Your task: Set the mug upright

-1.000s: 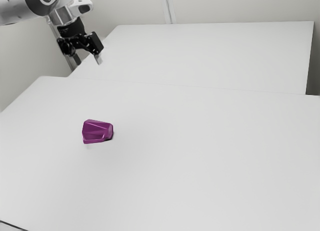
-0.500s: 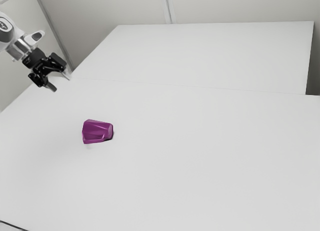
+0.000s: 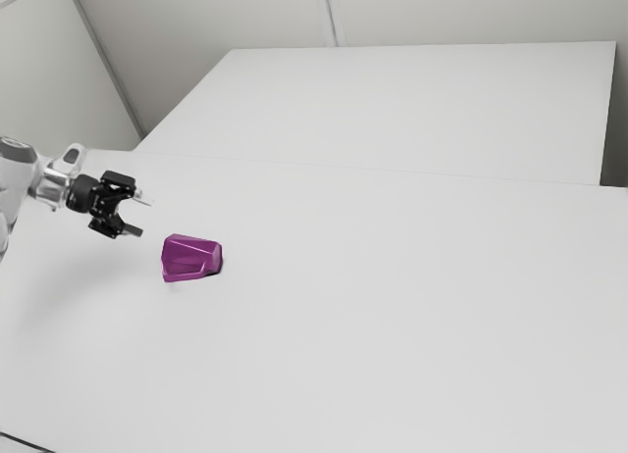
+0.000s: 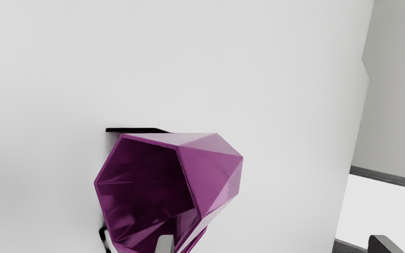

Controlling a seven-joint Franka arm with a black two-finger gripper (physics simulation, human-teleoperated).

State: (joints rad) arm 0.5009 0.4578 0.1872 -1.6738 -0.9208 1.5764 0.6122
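Mug [image 3: 191, 258] lies on its side on the desk [image 3: 392, 316], left of centre in the exterior view, mouth toward that view's left, long axis roughly crosswise. Hand [image 3: 143, 217]: open, empty, near the mouth end, up-left of it. Judgement: righting means lifting that end.

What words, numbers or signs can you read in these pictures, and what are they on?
No word, brand, label or number can be read.
Robot arm: a tiny mark on its dark cap, too small to read.
Purple mug: no writing on the sides that show.
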